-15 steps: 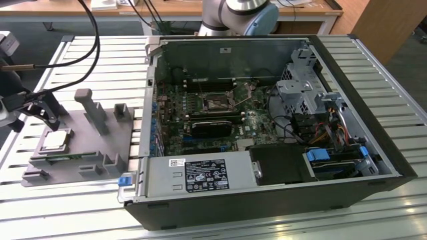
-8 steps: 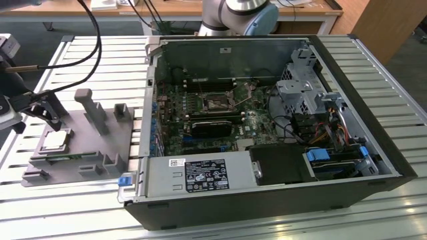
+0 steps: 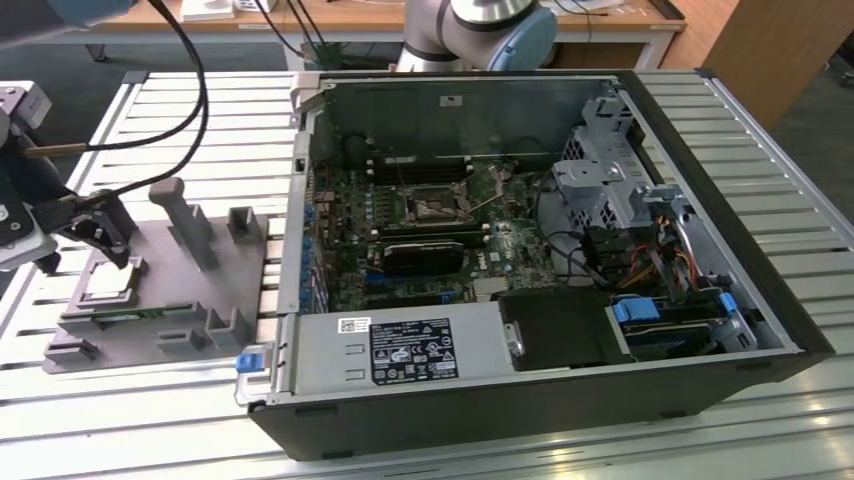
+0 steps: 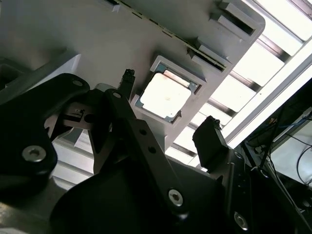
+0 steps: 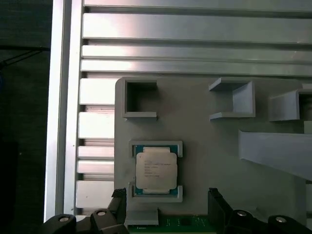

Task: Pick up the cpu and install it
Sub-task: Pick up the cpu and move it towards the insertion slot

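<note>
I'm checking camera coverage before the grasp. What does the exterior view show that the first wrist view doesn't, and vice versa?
Exterior view's extras: the open computer case with its motherboard and square socket, to the exterior view's right of the grey fixture plate. First wrist view's extras: a face-on look at the cpu, metal top and green rim, with the open gripper and its fingertips spread wider than the chip, not touching it. Shared: the cpu seated on the fixture plate, the gripper near it, and the slatted metal table.
</note>
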Robot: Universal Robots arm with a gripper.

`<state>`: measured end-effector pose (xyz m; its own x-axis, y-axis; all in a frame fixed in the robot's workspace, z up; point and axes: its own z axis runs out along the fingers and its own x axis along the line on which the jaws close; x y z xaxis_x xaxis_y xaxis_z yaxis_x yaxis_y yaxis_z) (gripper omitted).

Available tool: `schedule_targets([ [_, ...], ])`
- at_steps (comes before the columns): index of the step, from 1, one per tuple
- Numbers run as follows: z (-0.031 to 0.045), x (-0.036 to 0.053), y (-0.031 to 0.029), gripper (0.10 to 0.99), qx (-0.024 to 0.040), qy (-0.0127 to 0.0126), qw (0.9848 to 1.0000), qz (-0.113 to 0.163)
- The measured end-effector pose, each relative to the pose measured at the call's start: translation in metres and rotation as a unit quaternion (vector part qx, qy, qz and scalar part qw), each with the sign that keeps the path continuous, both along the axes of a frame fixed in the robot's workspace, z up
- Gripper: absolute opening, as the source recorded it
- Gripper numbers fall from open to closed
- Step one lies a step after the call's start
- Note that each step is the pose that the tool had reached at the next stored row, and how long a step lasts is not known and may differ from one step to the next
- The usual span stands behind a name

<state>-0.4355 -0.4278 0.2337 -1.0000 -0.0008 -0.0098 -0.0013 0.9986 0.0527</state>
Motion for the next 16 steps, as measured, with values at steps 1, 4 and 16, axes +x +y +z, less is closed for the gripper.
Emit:
schedule_targets([
  [1, -0.0018, 0.0, 0.0, 0.761, 0.0, 0.0, 1.0, 0.0],
  [4, -0.0071, 0.0, 0.0, 0.761, 0.0, 0.0, 1.0, 0.0],
  [16, -0.0221, -0.0008, 0.0045, 0.761, 0.0, 0.0, 1.0, 0.0],
])
